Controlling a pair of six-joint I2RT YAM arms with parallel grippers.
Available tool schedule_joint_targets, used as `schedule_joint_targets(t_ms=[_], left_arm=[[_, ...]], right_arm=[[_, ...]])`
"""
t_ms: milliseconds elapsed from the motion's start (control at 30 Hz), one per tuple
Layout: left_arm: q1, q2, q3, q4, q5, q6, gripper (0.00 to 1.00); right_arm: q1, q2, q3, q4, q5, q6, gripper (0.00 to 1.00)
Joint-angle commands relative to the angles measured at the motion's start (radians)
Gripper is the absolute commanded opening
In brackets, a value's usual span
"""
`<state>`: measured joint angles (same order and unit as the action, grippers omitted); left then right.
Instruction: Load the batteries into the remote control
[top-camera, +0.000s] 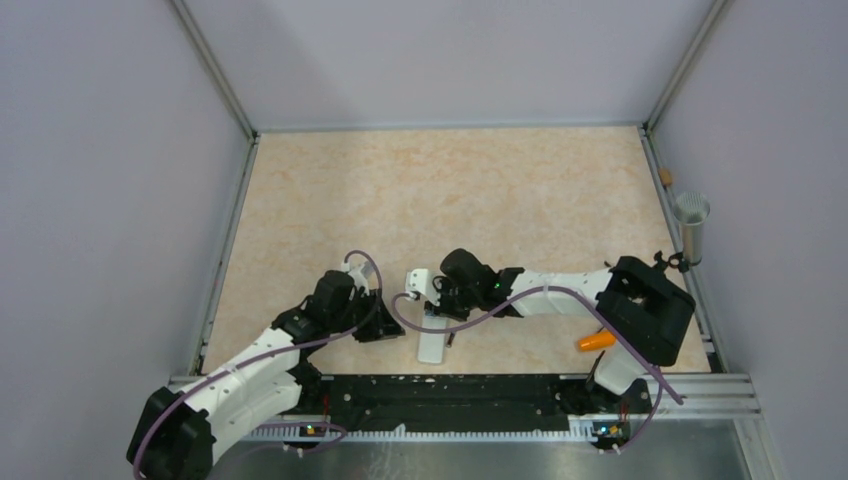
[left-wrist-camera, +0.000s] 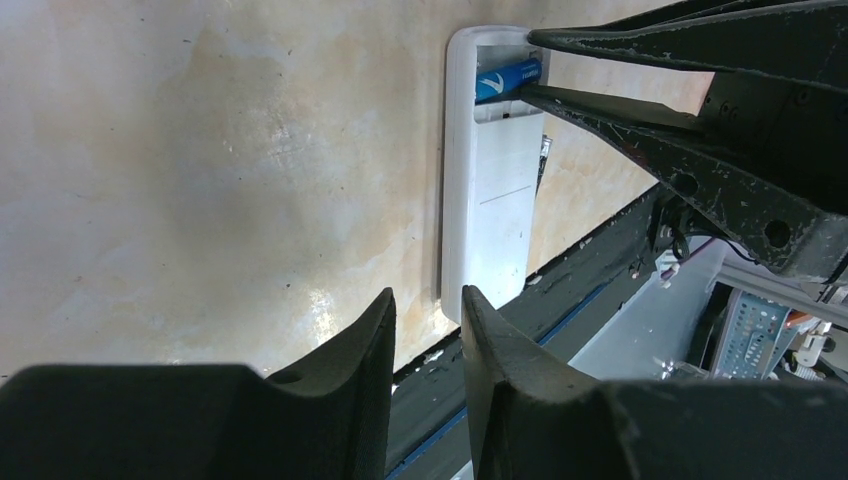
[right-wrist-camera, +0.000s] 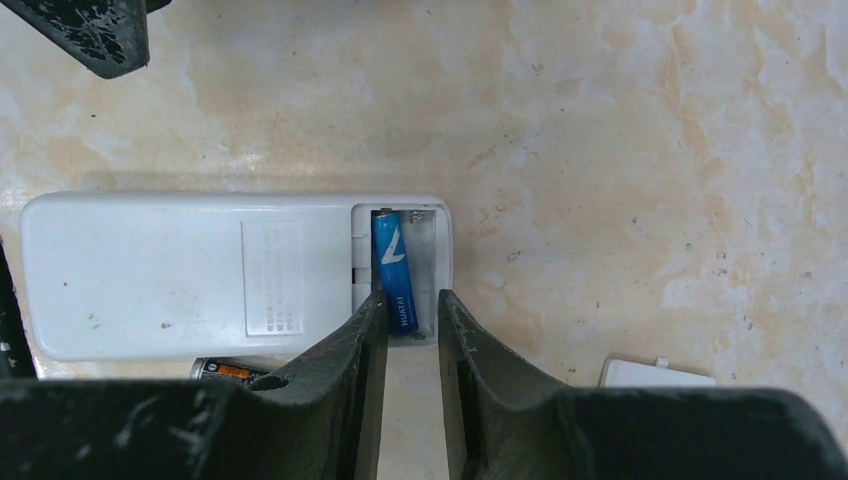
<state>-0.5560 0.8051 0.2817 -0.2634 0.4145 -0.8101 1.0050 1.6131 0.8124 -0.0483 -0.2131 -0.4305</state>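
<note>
Two batteries: the slim cylindrical blue battery (right-wrist-camera: 395, 265) lies inside the open compartment at one end of the remote. The slim cylindrical dark battery (right-wrist-camera: 225, 370), orange-marked, lies on the tabletop against or just beside the remote's long edge, partly hidden by a finger.
Remote: the small white rectangular plastic remote control (right-wrist-camera: 150, 275) lies flat, plain back up, close to the tabletop's near edge.
Right gripper: the black two-finger right gripper (right-wrist-camera: 408, 308) stands over the compartment, its fingertips straddling the blue battery's near end. The jaws are slightly parted; whether they pinch it cannot be told.
Left gripper: the black two-finger left gripper (left-wrist-camera: 425, 310) hovers just beside the remote, toward its closed end, jaws narrowly apart with nothing between them.
Panel: a small white flat plastic panel (right-wrist-camera: 655, 374) lies near the compartment end, apart from the remote.
Surface: beige marbled tabletop (top-camera: 450, 190).
Farther out: an orange tapered object (top-camera: 597, 340) lies well to the right, by the right arm.
</note>
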Motion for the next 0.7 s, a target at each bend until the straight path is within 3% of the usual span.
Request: schedule_joint_targets(t_ms=[0,233,467,567,667], left_arm=[[0.000,-0.014,-0.011,0.016,0.012,0.010,0.32],[0.001,-0.007,-0.013,0.019,0.019,0.020,0.33],[0.000,0.006,-0.014,0.024,0.023,0.029,0.33],[0.002,0.009,-0.013,0.025,0.023,0.032,0.33],[0.002,0.015,-0.009,0.028,0.020,0.034,0.33]], right_arm=[[0.001,0.032,0.021,-0.015,-0.057,-0.027,0.25],[0.004,0.078,0.046,-0.085,-0.093,-0.011,0.27],[0.027,0.125,0.057,-0.161,-0.027,-0.003,0.32],[0.029,0.120,0.050,-0.154,-0.007,0.008,0.23],[0.029,0.103,0.044,-0.133,0.008,0.016,0.00]])
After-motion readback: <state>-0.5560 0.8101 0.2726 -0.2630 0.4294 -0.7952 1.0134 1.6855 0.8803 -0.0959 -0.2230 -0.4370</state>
